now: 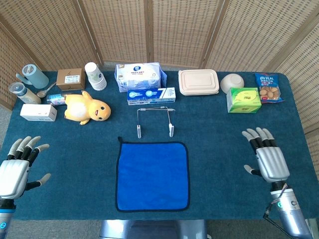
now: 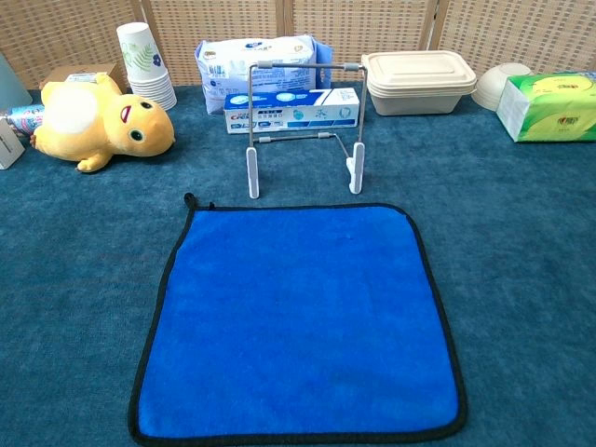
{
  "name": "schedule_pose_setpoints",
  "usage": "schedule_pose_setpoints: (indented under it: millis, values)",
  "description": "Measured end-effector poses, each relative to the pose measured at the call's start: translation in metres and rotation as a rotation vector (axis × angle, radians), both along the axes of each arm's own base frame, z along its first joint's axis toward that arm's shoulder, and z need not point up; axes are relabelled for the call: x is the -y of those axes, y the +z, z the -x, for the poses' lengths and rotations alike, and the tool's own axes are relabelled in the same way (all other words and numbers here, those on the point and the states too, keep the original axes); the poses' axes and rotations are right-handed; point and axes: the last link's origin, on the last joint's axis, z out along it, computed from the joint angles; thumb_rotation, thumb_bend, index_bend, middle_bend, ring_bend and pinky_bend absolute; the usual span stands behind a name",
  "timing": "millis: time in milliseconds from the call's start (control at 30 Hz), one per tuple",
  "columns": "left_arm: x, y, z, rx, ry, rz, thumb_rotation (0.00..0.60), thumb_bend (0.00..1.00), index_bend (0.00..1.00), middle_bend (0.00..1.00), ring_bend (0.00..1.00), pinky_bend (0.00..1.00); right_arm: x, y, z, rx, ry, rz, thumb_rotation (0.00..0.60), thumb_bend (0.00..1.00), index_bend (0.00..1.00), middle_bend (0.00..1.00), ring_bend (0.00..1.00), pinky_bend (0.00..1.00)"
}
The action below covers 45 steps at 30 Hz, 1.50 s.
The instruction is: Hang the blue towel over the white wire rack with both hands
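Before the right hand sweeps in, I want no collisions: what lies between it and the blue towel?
Only bare tablecloth lies between the right hand and the blue towel, in the head view.
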Motion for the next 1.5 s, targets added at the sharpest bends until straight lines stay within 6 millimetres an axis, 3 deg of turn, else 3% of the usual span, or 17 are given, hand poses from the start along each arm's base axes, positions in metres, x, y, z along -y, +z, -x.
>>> schedule_pose_setpoints:
  millis: [233, 700, 1000, 1500]
  values:
    - [0.0, 0.003, -0.001, 0.004, -0.006, 0.005, 0.6, 0.26, 0.23, 0.12, 0.06, 0.0, 0.013, -0.024, -0.02, 0.025, 0.154, -0.077, 0.6, 0.06, 0.12, 0.13, 0.04, 0.08]
    - [0.003, 0.017, -0.002, 0.008, -0.009, 0.006, 0.6, 0.26, 0.23, 0.12, 0.06, 0.0, 0.039, -0.09, -0.058, 0.029, 0.446, -0.258, 0.6, 0.01, 0.12, 0.16, 0.04, 0.08]
    - [0.003, 0.016, -0.004, 0.005, -0.011, 0.018, 0.6, 0.26, 0.23, 0.12, 0.06, 0.0, 0.05, -0.124, -0.066, -0.009, 0.538, -0.33, 0.6, 0.01, 0.12, 0.16, 0.04, 0.08]
    - [0.004, 0.014, -0.002, 0.011, -0.001, 0.026, 0.6, 0.26, 0.23, 0.12, 0.06, 0.0, 0.052, -0.16, -0.061, -0.072, 0.631, -0.38, 0.6, 0.01, 0.12, 0.16, 0.03, 0.08]
